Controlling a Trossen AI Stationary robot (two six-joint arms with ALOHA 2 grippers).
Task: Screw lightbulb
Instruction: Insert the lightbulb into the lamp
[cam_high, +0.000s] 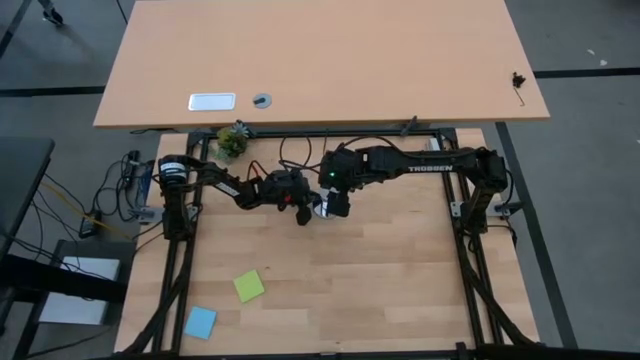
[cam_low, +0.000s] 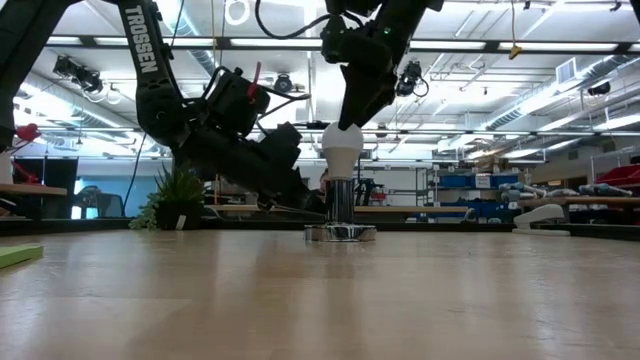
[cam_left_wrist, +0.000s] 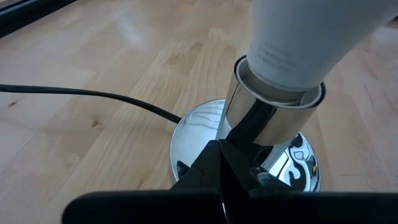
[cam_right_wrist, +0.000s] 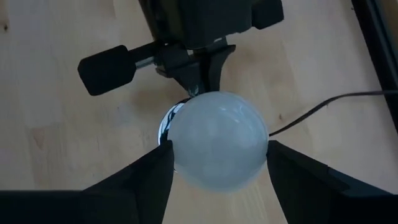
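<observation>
The white frosted lightbulb (cam_low: 341, 150) stands upright with its base in the chrome socket tube (cam_left_wrist: 267, 121), which rises from a round silver disc (cam_low: 340, 233) lying on the wooden table. A black cord (cam_left_wrist: 93, 94) runs from the disc. My right gripper (cam_right_wrist: 217, 163) comes down from above and is shut on the bulb (cam_right_wrist: 217, 140). My left gripper (cam_left_wrist: 222, 155) is shut and slants down from the table's left to the foot of the tube. In the high view both grippers meet at mid-table, around the bulb (cam_high: 322, 208). My left gripper presses its shut fingertips (cam_left_wrist: 225, 149) against the foot of the chrome tube (cam_left_wrist: 249, 134), just above the disc. It comes slanting down from the table's left. The disc lies flat on the table. My right gripper pinches the bulb's round glass head between its two fingers (cam_right_wrist: 155, 165), one on each side at its widest part (cam_right_wrist: 177, 149). The fingers point down from above. The bulb stands upright, its base inside the socket tube.
A green sticky note (cam_high: 249, 286) and a blue one (cam_high: 200, 322) lie toward the near left. A small plant (cam_high: 232, 140) stands at the far edge, in front of a second desk (cam_high: 320, 60). Bare table lies near and right.
</observation>
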